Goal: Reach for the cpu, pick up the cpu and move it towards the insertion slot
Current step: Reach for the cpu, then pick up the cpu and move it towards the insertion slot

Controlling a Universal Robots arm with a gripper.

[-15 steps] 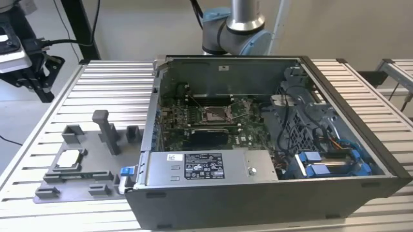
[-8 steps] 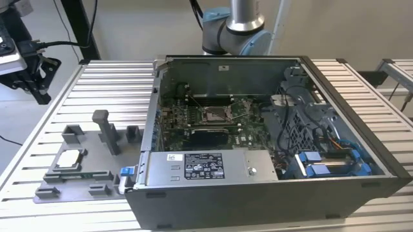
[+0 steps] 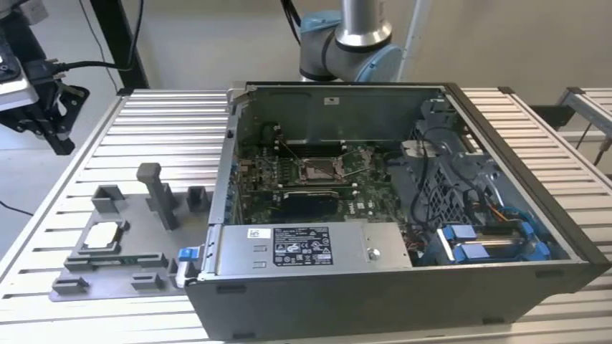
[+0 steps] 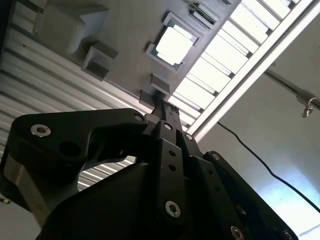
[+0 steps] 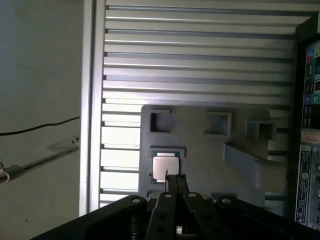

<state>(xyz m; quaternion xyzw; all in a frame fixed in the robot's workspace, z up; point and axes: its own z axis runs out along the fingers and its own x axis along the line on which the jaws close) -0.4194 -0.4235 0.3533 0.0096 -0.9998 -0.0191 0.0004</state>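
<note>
The cpu lies flat, silvery face up, in a recess of the grey fixture plate at the exterior view's left. It also shows in both wrist views. My black gripper hangs well above the table's edge at the exterior view's left, apart from the cpu. Its thin fingertips stand pressed together with nothing between them, as the second wrist view of the gripper also shows. The insertion slot sits on the motherboard inside the open case, metal-framed with a brownish centre.
The open computer case takes up the middle and the exterior view's right of the ribbed aluminium table. Grey posts rise from the fixture plate near the cpu. The arm's base stands behind the case. Blue drive carriers fill the case's corner.
</note>
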